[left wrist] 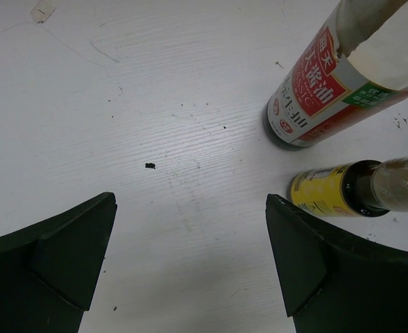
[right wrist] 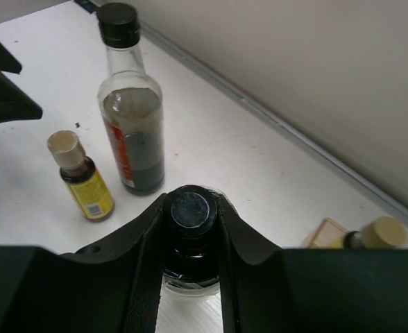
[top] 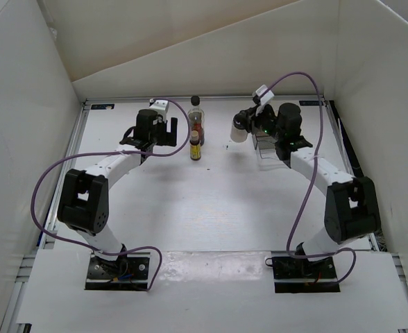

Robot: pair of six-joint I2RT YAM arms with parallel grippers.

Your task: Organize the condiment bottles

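My right gripper (right wrist: 193, 202) is shut on the black cap of the squat whitish bottle (right wrist: 190, 284), seen from above at the back right (top: 239, 130). The tall clear bottle (right wrist: 131, 118) with a black cap and dark contents stands at the back centre (top: 196, 118). One small yellow bottle (right wrist: 86, 182) stands just in front of it (top: 196, 147). A second small yellow bottle (right wrist: 374, 234) shows at the right edge of the right wrist view, mostly hidden by the gripper. My left gripper (left wrist: 190, 243) is open over bare table, left of the tall bottle (left wrist: 329, 83) and the yellow bottle (left wrist: 336, 187).
A wire rack with a tan shelf (top: 265, 149) sits under my right wrist, and its corner (right wrist: 325, 232) shows beside the second yellow bottle. White walls enclose the table on three sides. Purple cables loop from both arms.
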